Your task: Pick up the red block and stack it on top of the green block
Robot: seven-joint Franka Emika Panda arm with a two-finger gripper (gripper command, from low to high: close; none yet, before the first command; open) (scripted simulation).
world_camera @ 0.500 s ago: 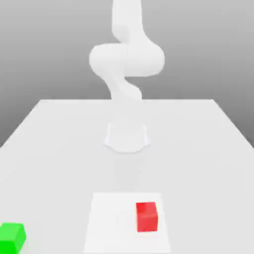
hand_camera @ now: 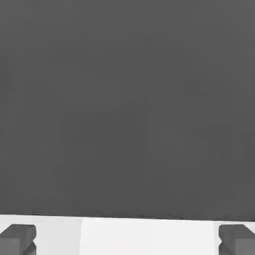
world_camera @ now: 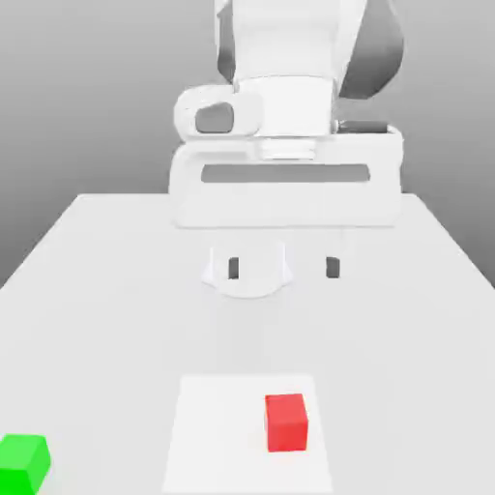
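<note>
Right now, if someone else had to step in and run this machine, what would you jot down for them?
Gripper: open, holding nothing, hanging high above the front part of the table.
Red block: resting on the paler square patch near the front edge of the table, untouched.
Green block: on the table at the exterior view's far left front corner, apart from the red block.
Done: nothing yet.
Left: bring the gripper down over the red block, grasp it, lift it, carry it to the green block and set it on top.
</note>
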